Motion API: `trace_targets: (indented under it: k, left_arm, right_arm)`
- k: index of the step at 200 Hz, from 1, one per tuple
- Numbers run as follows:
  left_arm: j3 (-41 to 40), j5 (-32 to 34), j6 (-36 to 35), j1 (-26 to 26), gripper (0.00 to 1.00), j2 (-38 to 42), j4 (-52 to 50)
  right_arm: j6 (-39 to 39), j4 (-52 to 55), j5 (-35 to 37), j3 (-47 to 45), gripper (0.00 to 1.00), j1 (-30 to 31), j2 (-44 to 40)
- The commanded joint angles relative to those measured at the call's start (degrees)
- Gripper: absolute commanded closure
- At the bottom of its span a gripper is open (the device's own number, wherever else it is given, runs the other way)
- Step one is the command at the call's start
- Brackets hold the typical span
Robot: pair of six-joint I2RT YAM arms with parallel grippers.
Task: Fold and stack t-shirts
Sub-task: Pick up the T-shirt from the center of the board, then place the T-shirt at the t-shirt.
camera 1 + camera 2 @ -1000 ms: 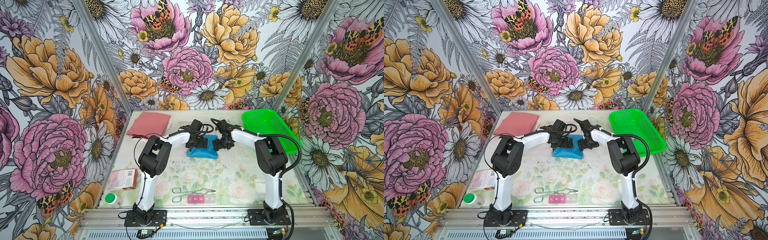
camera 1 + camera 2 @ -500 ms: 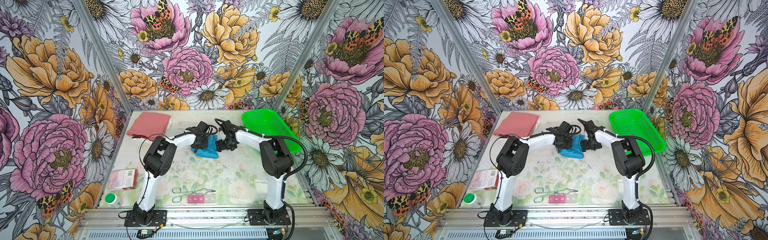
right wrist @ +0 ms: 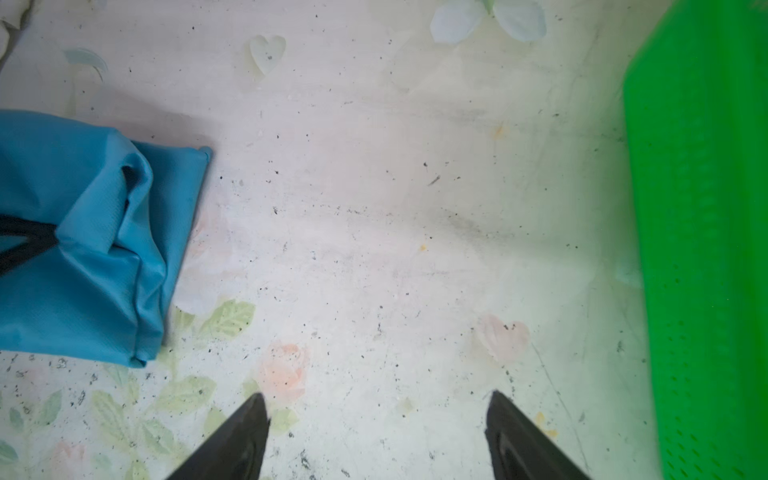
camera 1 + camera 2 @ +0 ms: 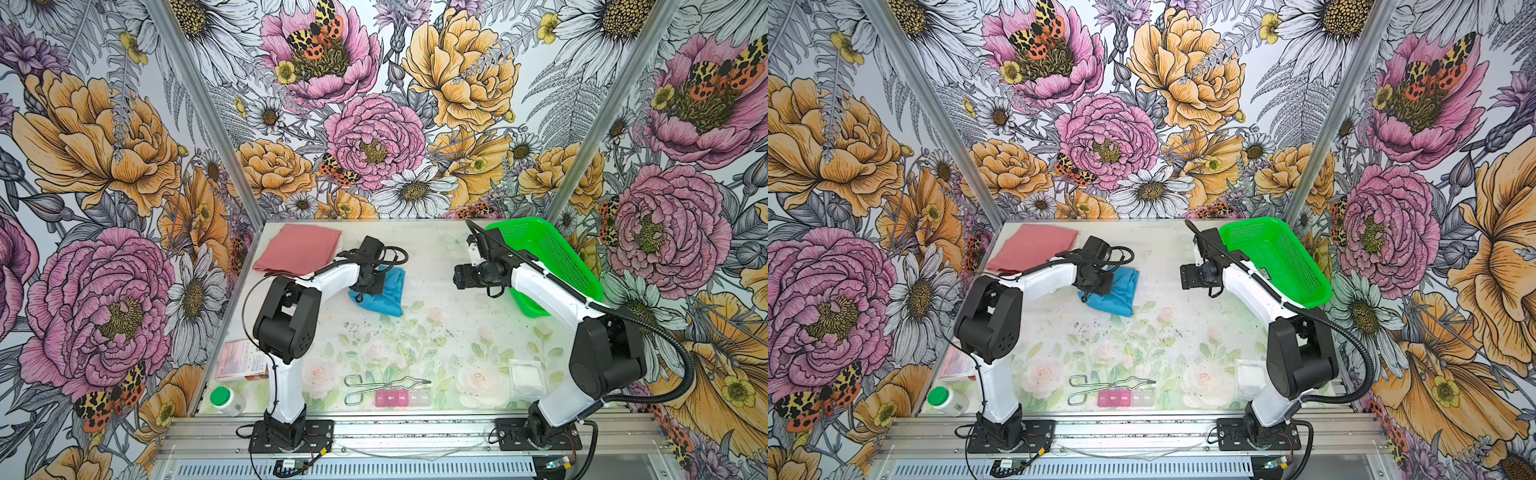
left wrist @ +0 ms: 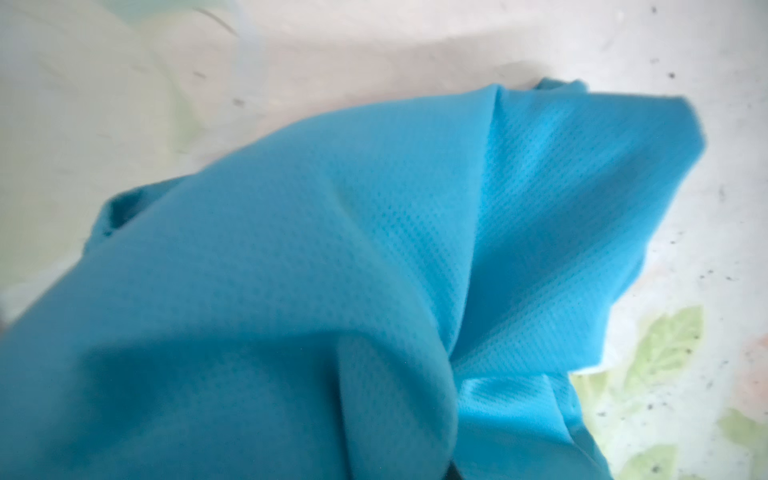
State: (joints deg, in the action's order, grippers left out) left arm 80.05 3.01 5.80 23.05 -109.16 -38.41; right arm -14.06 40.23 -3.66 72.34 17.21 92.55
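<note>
A sky-blue t-shirt (image 4: pixel 384 293) (image 4: pixel 1121 291) lies bunched at mid-table. My left gripper (image 4: pixel 366 283) (image 4: pixel 1097 283) is shut on its left part. In the right wrist view the left gripper's dark fingers (image 3: pixel 25 243) pinch the blue t-shirt (image 3: pixel 91 291). Blue cloth (image 5: pixel 332 249) fills the left wrist view and hides the jaws. A salmon-pink t-shirt (image 4: pixel 297 249) (image 4: pixel 1034 247) lies folded flat at the back left. My right gripper (image 4: pixel 460 276) (image 4: pixel 1187 276) (image 3: pixel 378 409) hangs open over bare table, well to the right of the blue shirt.
A green mesh basket (image 4: pixel 552 253) (image 3: pixel 706 249) stands at the back right, beside the right arm. Along the front edge lie a pink box (image 4: pixel 241 359), a green-capped bottle (image 4: pixel 226 401), metal tongs (image 4: pixel 382 384), a pink pill strip (image 4: pixel 401 397) and a white gauze square (image 4: pixel 525 378).
My left gripper has closed on the blue shirt and drawn it a little leftward, bunching it. The right gripper has pulled away to the right, toward the basket.
</note>
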Motion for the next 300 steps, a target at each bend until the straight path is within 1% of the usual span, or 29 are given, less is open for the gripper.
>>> trace_targets:
  k: [1,25,57,85,87,93,129,152,165,205,226,277,281,286,289,300]
  left_arm:
    - [-0.19,2.92,-9.31,-3.14,1.0,7.1,0.91]
    - [0.6,3.94,-15.85,-7.53,1.0,9.82,1.46]
    - [3.92,2.42,-23.0,-13.36,1.0,8.62,1.72]
    - [8.96,1.41,-27.0,-17.44,1.0,5.44,1.83]
    - [9.33,1.35,-27.21,-17.65,1.0,3.78,1.91]
    - [10.58,1.01,-28.09,-18.49,1.0,2.41,2.08]
    - [17.86,0.5,-35.08,-21.73,1.0,-4.48,1.7]
    - [22.88,1.01,-39.01,-23.12,1.0,-9.44,-0.82]
    - [24.6,0.72,-40.26,-23.94,1.0,-10.83,-1.24]
    - [28.33,-3.03,-42.57,-26.64,1.0,-12.74,-3.33]
    - [29.77,-2.87,-43.8,-27.2,1.0,-14.04,-5.14]
    - [31.13,-1.97,-43.72,-29.33,1.0,-14.69,-5.09]
    - [31.48,-1.86,-43.29,-29.42,0.93,-14.93,-5.1]
    - [31.76,-2.16,-42.73,-29.59,0.81,-15.06,-5.18]
    - [31.82,-2.54,-42.54,-29.74,0.76,-15.11,-5.18]
    - [31.69,-4.28,-41.62,-30.03,0.62,-14.85,-5.05]
  right_arm:
    - [-0.41,-0.49,0.04,-1.39,0.16,-0.27,-1.65]
    - [-0.2,-0.45,-0.38,-2.09,0.16,-0.77,-1.79]
    - [-0.17,-0.56,-0.54,-2.68,0.16,-1.03,-2.29]
    - [-0.23,-0.48,-0.81,-3.07,0.16,-1.37,-2.36]
    - [-0.21,-0.5,-0.77,-3.08,0.16,-1.39,-2.31]
    - [-0.18,-0.48,-0.84,-3.07,0.16,-1.36,-2.24]
    - [-0.41,-0.46,-0.78,-3.08,0.16,-1.39,-0.98]
    - [-0.35,-0.41,-0.72,-2.75,0.16,-1.48,0.15]
    - [-0.36,-0.41,-0.66,-2.55,0.16,-1.48,0.74]
    - [-0.36,-0.23,-1.12,-1.11,0.16,-1.54,3.81]
    - [-0.23,-0.18,-1.52,-0.01,0.16,-1.57,5.16]
    - [-0.01,-0.23,-2.21,0.37,0.16,-1.55,6.31]
    - [0.08,-0.22,-2.22,0.24,0.16,-1.58,6.21]
    - [0.06,-0.19,-2.21,0.2,0.16,-1.57,6.09]
    - [0.06,-0.19,-2.08,0.1,0.16,-1.61,6.05]
    - [0.23,-0.16,-1.96,-0.3,0.16,-1.65,5.81]
